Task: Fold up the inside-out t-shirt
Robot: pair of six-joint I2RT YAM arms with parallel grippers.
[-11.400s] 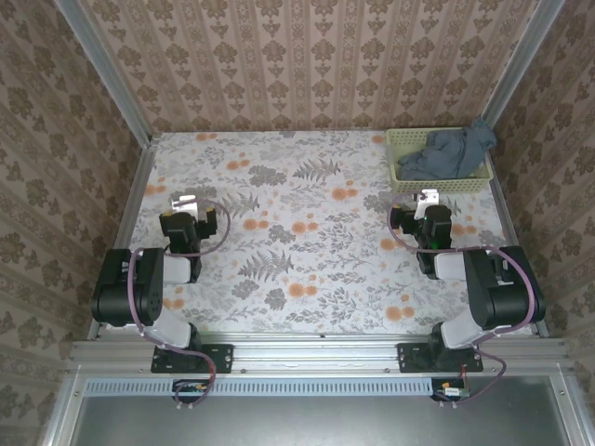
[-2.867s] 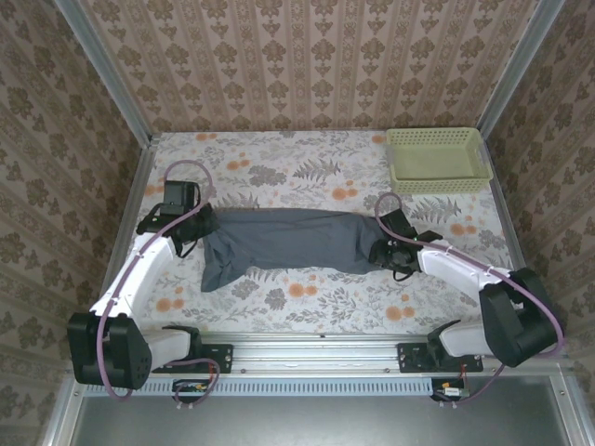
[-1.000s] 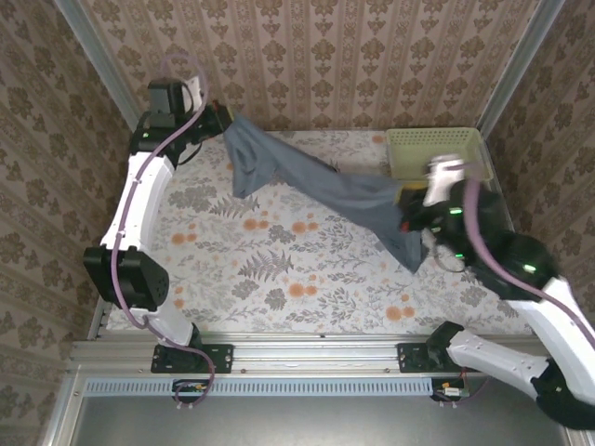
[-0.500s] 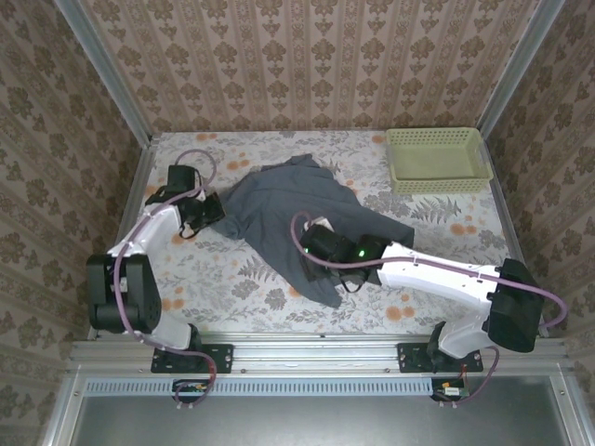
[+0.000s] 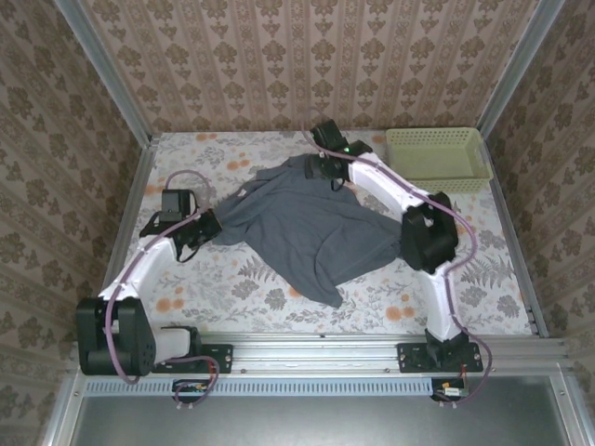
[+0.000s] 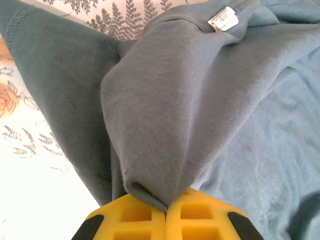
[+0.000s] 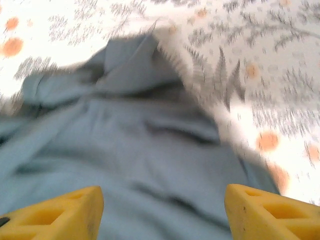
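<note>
From above, the inside-out t-shirt (image 5: 307, 223) lies spread out mid worktop (image 5: 232, 283). My right hand (image 5: 321, 169) has moved from its near side to its far edge. My left wrist camera shows my left hand (image 6: 165, 212) clamped on a fold. My right wrist camera shows my right hand's fingers (image 7: 260, 210) apart above the cloth.

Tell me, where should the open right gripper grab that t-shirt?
Probably the bunched far corner of the t-shirt, coming straight down from above, where the right gripper hovers open. The fabric there rises in a fold, easier to pinch than flat cloth, and it lies well apart from the left gripper, shut on the left end.
</note>
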